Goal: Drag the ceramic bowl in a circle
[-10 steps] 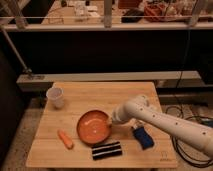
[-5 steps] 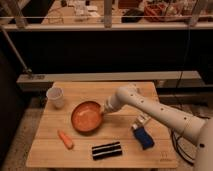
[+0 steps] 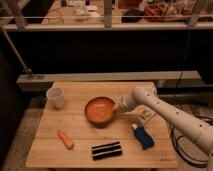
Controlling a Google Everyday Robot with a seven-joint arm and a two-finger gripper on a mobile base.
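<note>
The ceramic bowl (image 3: 100, 110), round, shallow and orange-red, sits near the middle of the wooden table (image 3: 75, 155). My gripper (image 3: 117, 107) is at the bowl's right rim, at the end of the white arm (image 3: 165, 114) that reaches in from the right. A small white cup (image 3: 55, 96) stands at the table's back left, apart from the bowl.
An orange carrot-like piece (image 3: 65, 139) lies front left. A black flat object (image 3: 106, 150) lies near the front edge. A blue and white object (image 3: 143, 136) and a small white packet (image 3: 146, 116) lie right of the bowl. Dark shelving and a rail stand behind the table.
The bowl has moved with the gripper: first left and back, then to the right towards the table's middle. The arm swung along with it.
</note>
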